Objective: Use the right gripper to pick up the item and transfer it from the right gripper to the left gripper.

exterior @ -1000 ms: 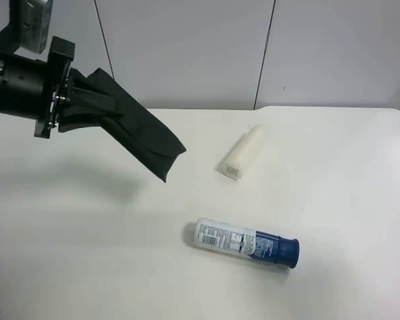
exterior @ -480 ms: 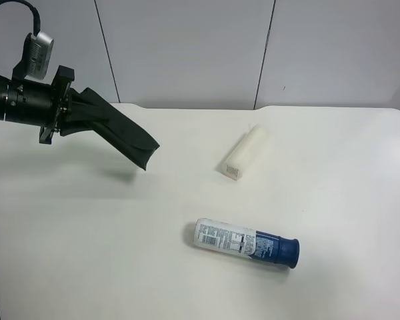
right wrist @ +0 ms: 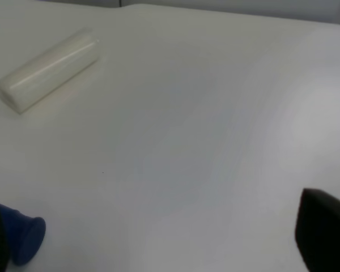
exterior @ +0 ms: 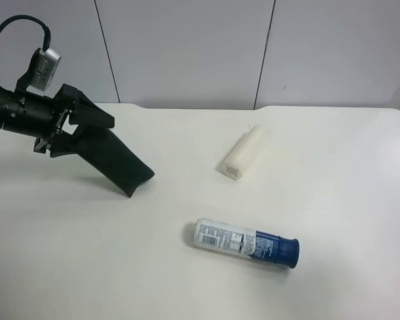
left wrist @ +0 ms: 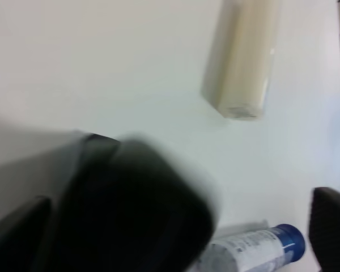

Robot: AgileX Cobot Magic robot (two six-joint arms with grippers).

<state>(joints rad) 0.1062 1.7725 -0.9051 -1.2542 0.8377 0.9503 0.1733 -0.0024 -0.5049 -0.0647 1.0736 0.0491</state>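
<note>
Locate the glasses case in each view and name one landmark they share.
Exterior high: the glasses case is leaving the hand at left-centre, over the table.
Left wrist: a blurred dark mass fills the lower left, likely the case.
Right wrist: not in view.
Shared landmark: the white block.

The left arm point(exterior: 13, 112) reaches in level from the exterior high view's left, its gripper point(exterior: 70, 130) letting go of the case point(exterior: 113, 163). The right gripper's state cannot be told.

One glasses case point(exterior: 113, 160); one white block point(exterior: 245, 153); one blue-capped bottle point(exterior: 245, 242); one table point(exterior: 333, 187)
</note>
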